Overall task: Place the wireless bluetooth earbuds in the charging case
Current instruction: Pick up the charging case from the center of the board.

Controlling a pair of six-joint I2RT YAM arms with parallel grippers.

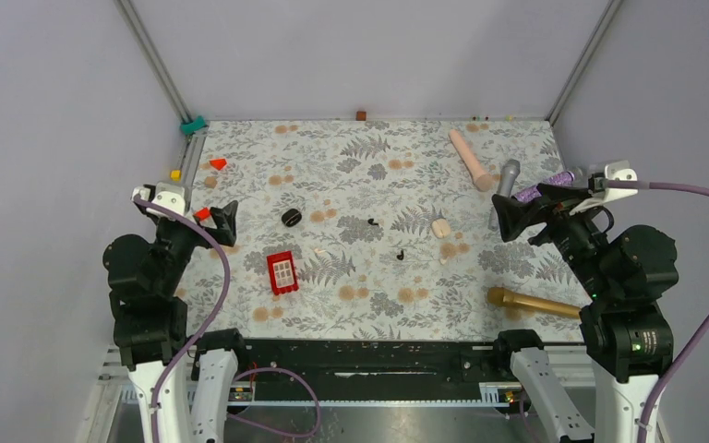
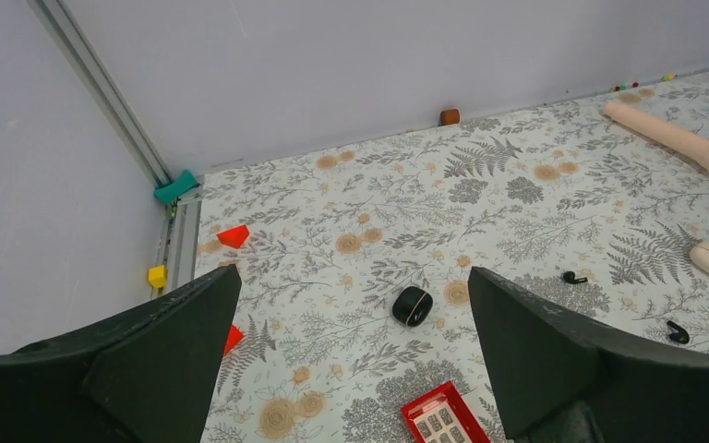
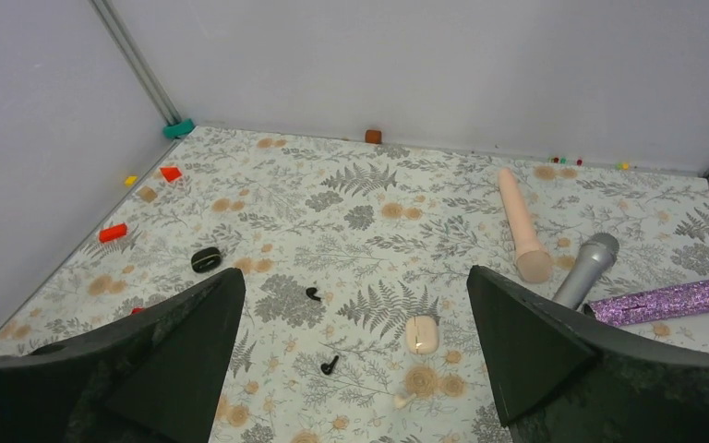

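Both arms sit at near edge, nothing held. Left gripper has jaws spread wide and empty; right gripper same. Task not begun as far as pics show: neither bud seated, both loose on table.

Room: walls close off left, back & right. L arm sits close to left wall, R arm close to right wall. R side is crowded, w/ purple tube and grey mic just beside R gripper, gold rod near its base, pink roller further back. Centre is open; approach from above looks free.

Red block lies front-left. Black case sits behind it, near L gripper. Prob the charging case since buds are black, though beige case right of centre could be it; lid state too small to read. Far earbud lies betw. the two cases, touching neither. Near earbud lies closer to the arms, apart from all.

Left to do: open case, pick & seat each bud.
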